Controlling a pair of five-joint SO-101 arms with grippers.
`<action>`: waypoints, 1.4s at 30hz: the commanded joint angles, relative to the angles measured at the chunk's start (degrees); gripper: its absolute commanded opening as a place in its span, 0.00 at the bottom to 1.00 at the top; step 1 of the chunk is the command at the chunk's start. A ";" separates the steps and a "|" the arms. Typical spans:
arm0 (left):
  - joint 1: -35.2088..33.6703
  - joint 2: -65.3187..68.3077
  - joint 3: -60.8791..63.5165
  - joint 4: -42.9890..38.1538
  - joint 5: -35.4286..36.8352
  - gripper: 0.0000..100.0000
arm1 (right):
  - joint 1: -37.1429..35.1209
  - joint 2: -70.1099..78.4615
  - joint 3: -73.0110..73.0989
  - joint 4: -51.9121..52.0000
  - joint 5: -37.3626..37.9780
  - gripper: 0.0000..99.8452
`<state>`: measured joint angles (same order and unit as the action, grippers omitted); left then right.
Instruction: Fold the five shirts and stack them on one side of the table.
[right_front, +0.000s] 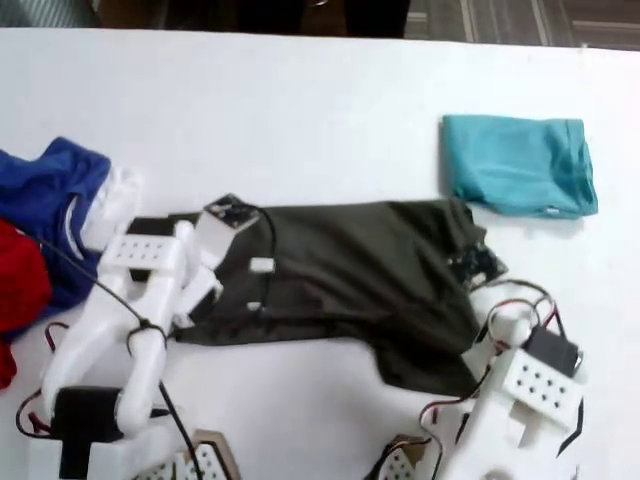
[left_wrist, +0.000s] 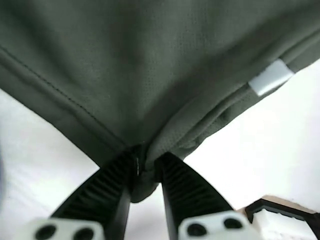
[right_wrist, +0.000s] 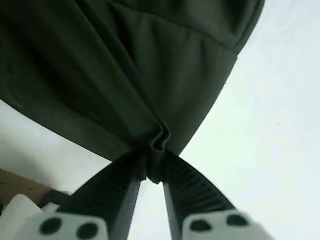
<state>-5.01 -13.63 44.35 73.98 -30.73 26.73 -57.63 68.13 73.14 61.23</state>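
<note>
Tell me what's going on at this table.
Both arms are handling the dark shirt, which lies spread across the middle of the table. The left tool is shut on one end of it and the right tool is shut on the opposite end. A teal shirt lies folded on the right arm's side. A blue shirt and a red shirt sit crumpled at the left arm's side, not yet folded.

Your white table carries a dark green shirt spread across its middle, a folded teal shirt near the right edge, and a blue shirt and a red shirt bunched at the left edge.
</note>
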 joint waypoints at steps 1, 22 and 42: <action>0.44 -2.02 2.07 -1.58 -0.26 0.03 | 0.22 -4.35 1.76 -0.57 1.49 0.02; 0.00 -2.55 -8.31 8.18 -1.41 0.21 | -4.26 -9.19 -10.20 7.16 -2.02 0.23; 3.25 25.14 -32.92 -2.46 9.85 0.03 | -23.78 26.95 -21.71 -23.96 -29.27 0.02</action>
<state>-2.81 5.19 14.90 75.38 -22.99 3.34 -40.75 50.55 53.71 34.07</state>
